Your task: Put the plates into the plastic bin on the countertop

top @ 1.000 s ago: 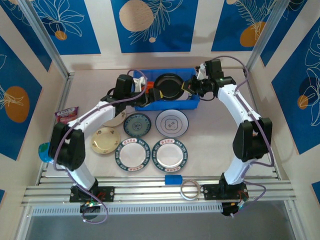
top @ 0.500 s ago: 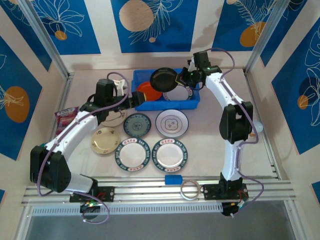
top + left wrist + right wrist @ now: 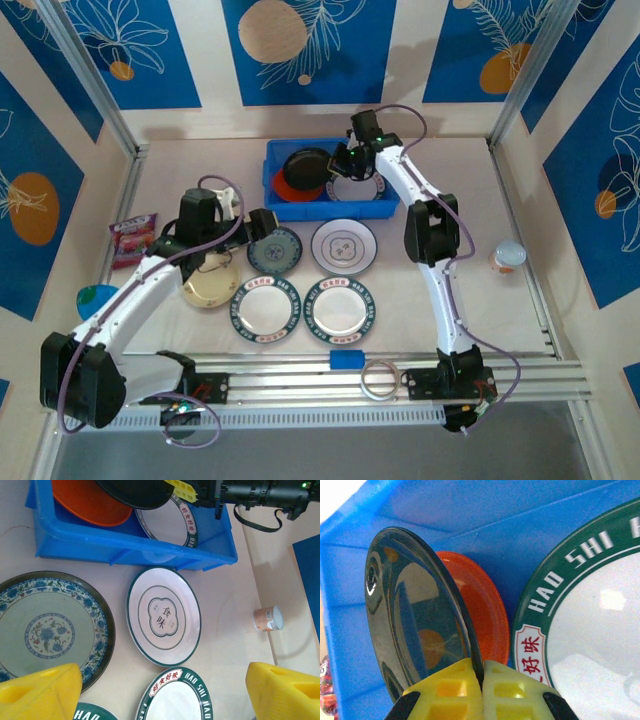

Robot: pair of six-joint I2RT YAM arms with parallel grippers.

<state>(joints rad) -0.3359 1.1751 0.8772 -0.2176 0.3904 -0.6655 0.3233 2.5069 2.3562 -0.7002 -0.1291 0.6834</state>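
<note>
Top view: the plastic bin [image 3: 385,208] sits at the upper middle of the counter [image 3: 450,190]. Over its left half the right hand [image 3: 343,166] is clenched on the rim of the black plate [image 3: 303,163], which overlaps the orange plate [image 3: 287,190]. The left hand [image 3: 260,222] hangs released and empty at centre left, just above the teal plate [image 3: 274,251].

Left wrist view: yellow fingers [image 3: 40,692] stand wide apart in the lower corners. The teal plate lies at left and the grey-patterned plate [image 3: 164,615] at centre. The bin is at the top.

Right wrist view: yellow fingertips pinch the tilted black plate's edge. The orange plate is behind it, and a green-rimmed plate [image 3: 580,625] lies at right.
</note>
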